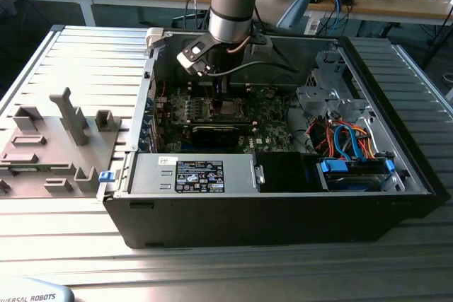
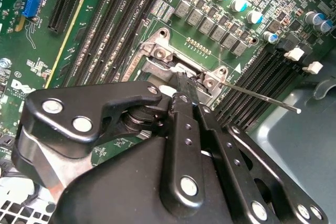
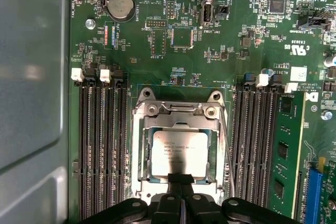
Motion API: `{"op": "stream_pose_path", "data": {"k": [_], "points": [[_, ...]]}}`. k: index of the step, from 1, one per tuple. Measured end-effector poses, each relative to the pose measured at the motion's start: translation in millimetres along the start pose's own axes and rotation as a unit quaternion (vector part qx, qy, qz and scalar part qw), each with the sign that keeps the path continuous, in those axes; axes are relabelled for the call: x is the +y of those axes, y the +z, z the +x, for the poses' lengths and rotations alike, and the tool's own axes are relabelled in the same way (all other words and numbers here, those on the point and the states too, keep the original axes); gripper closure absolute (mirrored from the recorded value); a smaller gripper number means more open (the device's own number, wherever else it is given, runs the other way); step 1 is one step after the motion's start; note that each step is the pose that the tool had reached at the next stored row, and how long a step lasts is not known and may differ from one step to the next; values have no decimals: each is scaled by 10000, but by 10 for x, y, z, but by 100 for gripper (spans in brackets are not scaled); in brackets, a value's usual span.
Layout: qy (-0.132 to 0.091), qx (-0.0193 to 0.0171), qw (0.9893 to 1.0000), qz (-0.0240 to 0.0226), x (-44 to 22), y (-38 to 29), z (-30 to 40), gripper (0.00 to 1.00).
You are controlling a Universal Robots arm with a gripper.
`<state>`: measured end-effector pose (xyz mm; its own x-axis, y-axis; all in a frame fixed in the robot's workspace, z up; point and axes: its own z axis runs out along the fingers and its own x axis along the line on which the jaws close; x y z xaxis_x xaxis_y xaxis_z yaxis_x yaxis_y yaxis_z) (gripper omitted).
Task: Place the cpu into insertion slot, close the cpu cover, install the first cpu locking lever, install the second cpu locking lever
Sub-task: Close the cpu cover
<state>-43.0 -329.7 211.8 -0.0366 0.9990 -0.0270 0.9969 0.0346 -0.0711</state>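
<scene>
Gripper (image 3: 181, 178) sits low inside the open computer case (image 1: 283, 210), right at the edge of the insertion slot (image 3: 148, 156) on the green motherboard (image 3: 178, 66). From both wrist views I read its two fingers as pressed together with nothing between them. I cannot tell from here whether the tips actually touch metal. The cpu (image 3: 180, 153) lies flat in the slot, silver top up, between the two banks of memory slots (image 3: 102, 145). The cpu cover (image 3: 140, 150) looks to be lowered around it, with the chip showing through the cut-out. In the second wrist view a thin locking lever (image 2: 260, 97) sticks out from the socket corner, angled away over the memory slots and not latched.
</scene>
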Motion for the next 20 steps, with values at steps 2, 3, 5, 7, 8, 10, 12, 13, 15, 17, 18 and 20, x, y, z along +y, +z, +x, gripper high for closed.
{"op": "stream_pose_path", "data": {"k": [2, 3, 5, 7, 8, 10, 12, 13, 15, 17, 18, 20], "points": [[0, 1, 10000, 0, 0, 7, 0, 89], [0, 0, 10000, 0, 1, 10, 0, 89], [0, 0, 10000, 0, 1, 14, 0, 89], [0, 1, 10000, 0, 2, 22, 0, 89], [0, 0, 10000, 0, 2, 25, 0, 89], [0, 1, 10000, 0, 2, 35, 0, 89], [0, 0, 10000, 0, 3, 43, 0, 89], [0, 0, 10000, 0, 3, 47, 0, 89], [0, 0, 10000, 0, 4, 51, 1, 89], [0, -2, 10000, 1, 4, 64, 0, 89], [0, -2, 10000, 2, 4, 67, 0, 89], [0, -1, 10000, 1, 5, 70, 1, 89]]}}
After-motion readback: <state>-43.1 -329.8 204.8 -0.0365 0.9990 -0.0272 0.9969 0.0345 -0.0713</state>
